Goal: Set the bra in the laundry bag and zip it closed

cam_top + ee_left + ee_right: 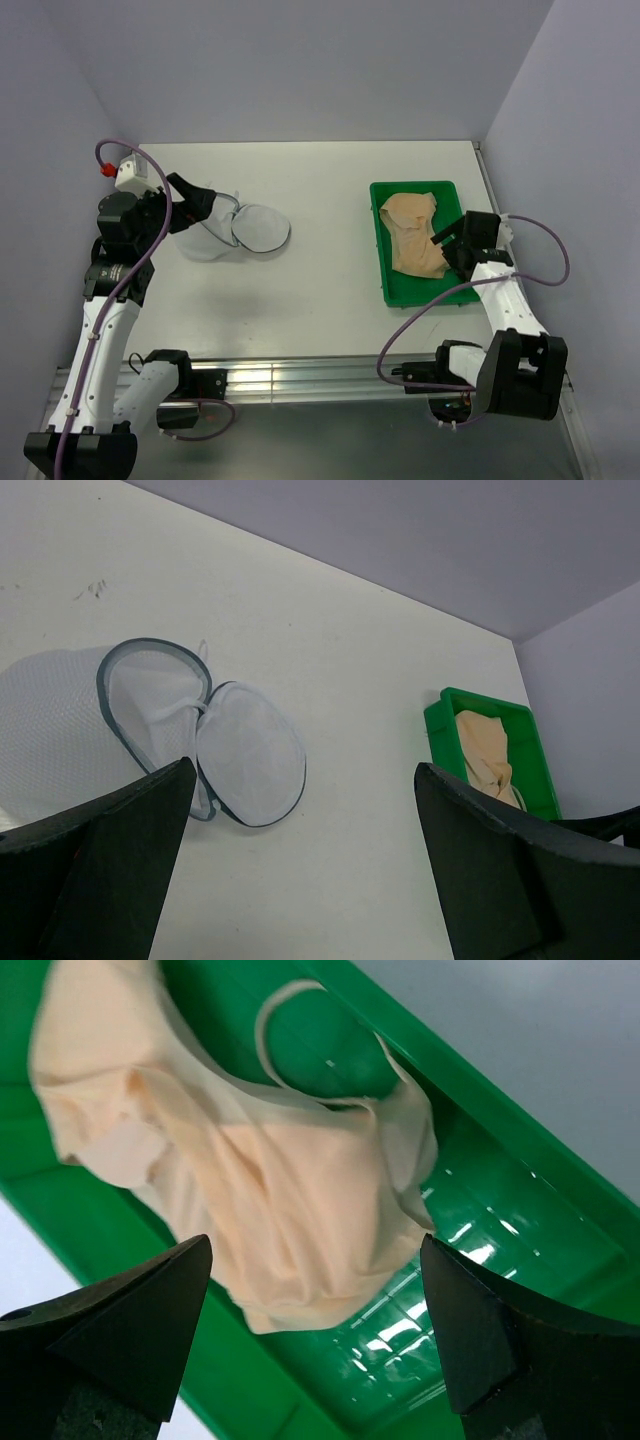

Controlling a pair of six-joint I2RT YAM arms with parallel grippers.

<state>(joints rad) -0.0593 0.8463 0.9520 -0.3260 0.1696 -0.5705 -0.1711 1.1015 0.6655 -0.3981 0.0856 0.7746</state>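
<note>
Jaws on both arms are wide open and hold nothing. The left jaws hang high over the left side of the table [330, 190], above the laundry bag [222, 233]. In the left wrist view, the two dark fingers [105, 855] stand far apart, and the laundry bag [150, 705] lies on the table well below them. The bag is white and see-through, with a dark rim. It lies open, with two round parts side by side that touch in the middle. One looks like the mouth of the bag and the other like its flap. Nothing is inside that I can see.

The right jaws are over the near end of the green tray [378, 250] on the right side of the table, well apart from the bag. The bra [412, 235] lies in that tray, soft, peach and crumpled. In the right wrist view, the bra [270, 1180] sits between the two dark fingers [130, 1335] but lower down, and I cannot tell if they touch it. One thin strap [275, 1005] makes a loop on the tray floor [500, 1245].
</note>
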